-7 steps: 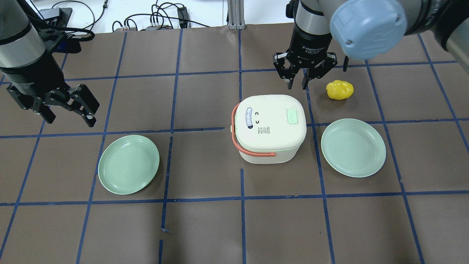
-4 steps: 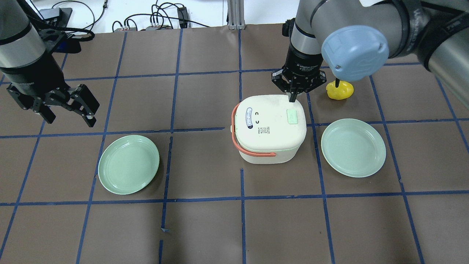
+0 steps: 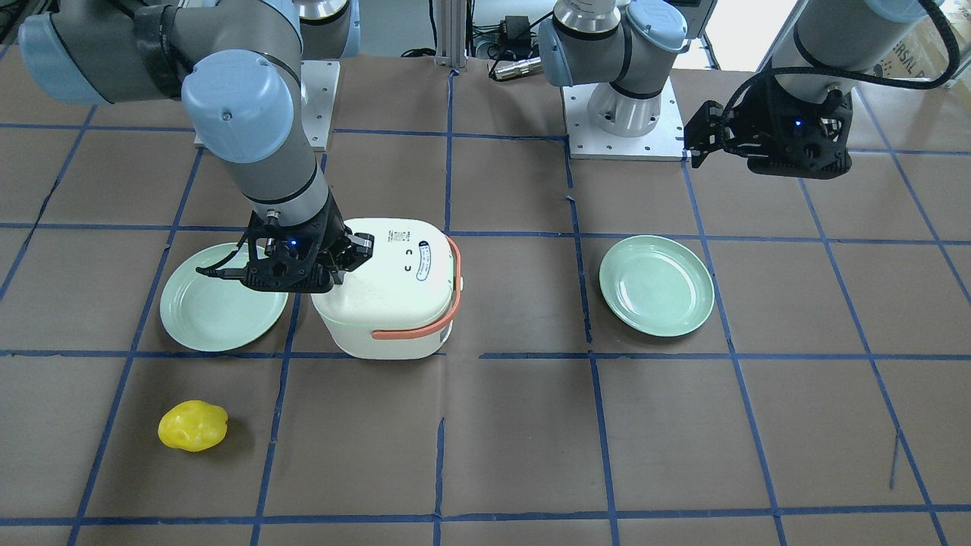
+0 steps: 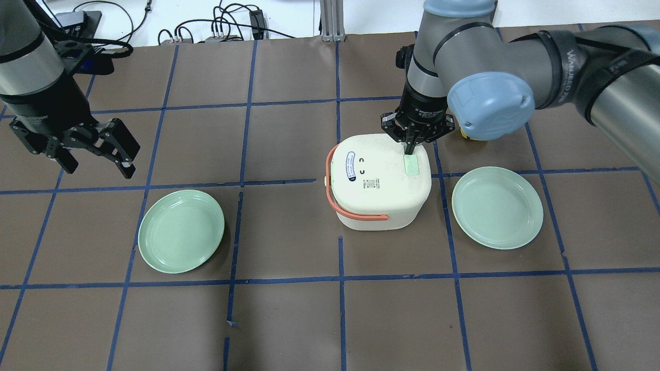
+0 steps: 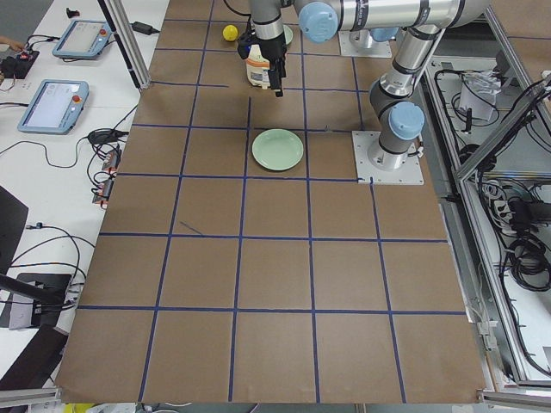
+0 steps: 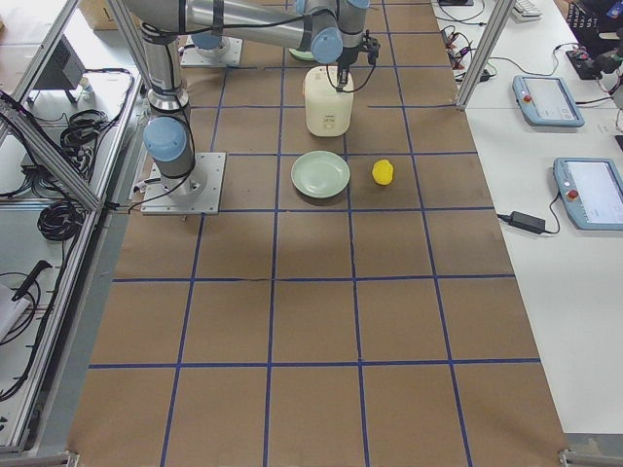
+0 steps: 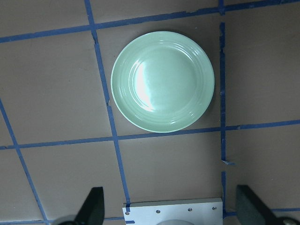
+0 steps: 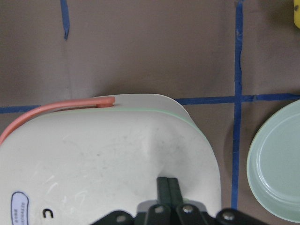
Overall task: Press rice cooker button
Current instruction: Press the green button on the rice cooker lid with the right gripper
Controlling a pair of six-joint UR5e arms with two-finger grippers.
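Note:
The white rice cooker (image 4: 379, 178) with an orange handle stands mid-table; it also shows in the front-facing view (image 3: 387, 292). Its pale green button (image 4: 411, 166) sits on the lid's right side. My right gripper (image 4: 410, 149) is shut and points down, with its tips at the button's far edge. In the right wrist view the shut fingers (image 8: 168, 187) are over the lid (image 8: 108, 154) and hide the button. I cannot tell if they touch it. My left gripper (image 4: 98, 169) is open and empty, hovering far to the left.
A green plate (image 4: 181, 231) lies left of the cooker and below my left gripper (image 7: 171, 208). Another green plate (image 4: 497, 207) lies right of the cooker. A yellow object (image 3: 193, 425) lies beyond the right plate. In the overhead view my right arm mostly hides it.
My right gripper has shut and moved down and towards the cooker, from beyond the lid to the button's far edge. The left arm has not moved.

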